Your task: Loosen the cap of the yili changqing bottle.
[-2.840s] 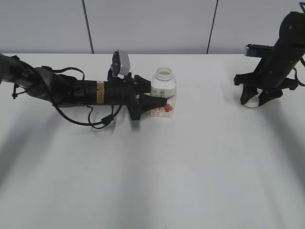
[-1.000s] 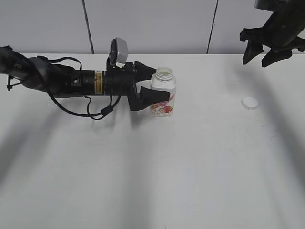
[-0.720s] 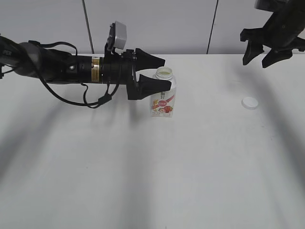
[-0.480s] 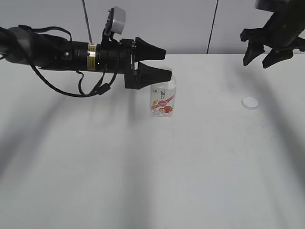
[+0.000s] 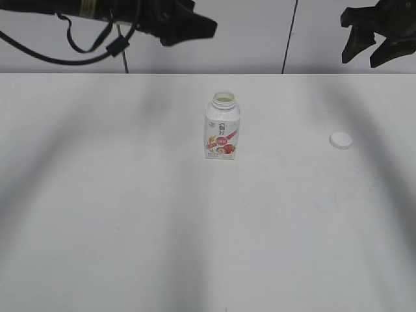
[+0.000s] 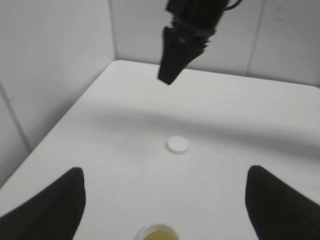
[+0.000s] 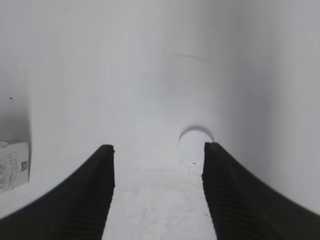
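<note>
The yili changqing bottle (image 5: 223, 127) stands upright in the middle of the white table with its neck open; its rim shows at the bottom of the left wrist view (image 6: 156, 233) and its side at the left edge of the right wrist view (image 7: 12, 164). The white cap (image 5: 340, 140) lies flat on the table to the right, apart from the bottle; it also shows in the left wrist view (image 6: 177, 145) and the right wrist view (image 7: 195, 146). My left gripper (image 5: 195, 26) is open and empty, high above the table at the top left. My right gripper (image 5: 374, 45) is open and empty, high above the cap.
The white table (image 5: 208, 227) meets a grey panelled wall (image 5: 247, 36) at the back. The right arm (image 6: 187, 35) hangs in the left wrist view over the far table.
My left gripper let go of the bottle and rose up and away to the top left. My right gripper left the cap on the table and lifted high above it.
</note>
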